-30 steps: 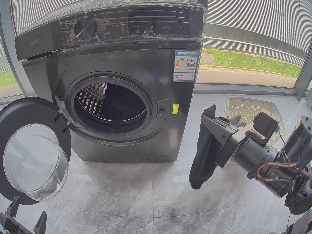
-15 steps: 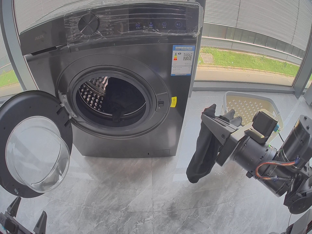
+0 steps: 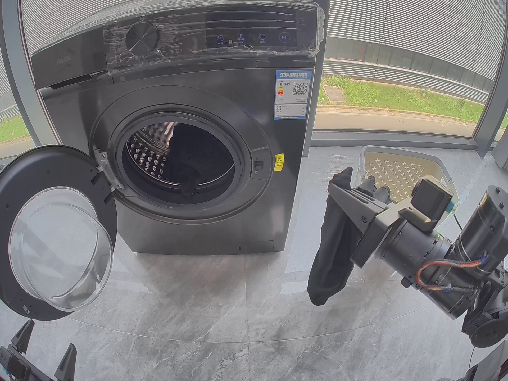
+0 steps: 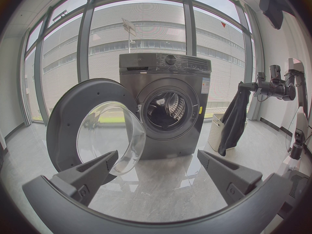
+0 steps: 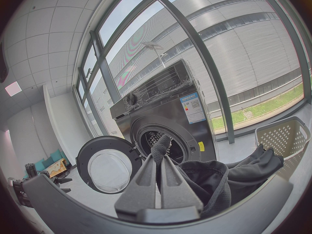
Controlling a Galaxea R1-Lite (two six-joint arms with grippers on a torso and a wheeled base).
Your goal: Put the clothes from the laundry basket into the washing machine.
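The big dark-grey front-loading washing machine (image 3: pixel 174 133) stands with its round glass-bowled door (image 3: pixel 55 239) swung wide open, and the cream perforated plastic laundry basket (image 3: pixel 402 168) sits just to the machine's right. Between machine and basket a limp black cloth garment (image 3: pixel 330 244) dangles, the right gripper (image 3: pixel 338 189) pinched tight on its top. The left gripper (image 4: pixel 156 154) hangs low before the machine's door, fingers spread wide, holding nothing.

glossy grey marbled floor (image 3: pixel 211 313) carries the washer (image 3: pixel 254 112), standing by the window (image 3: pixel 413 38), and the pale basket (image 3: pixel 400 171) upright near its right side.
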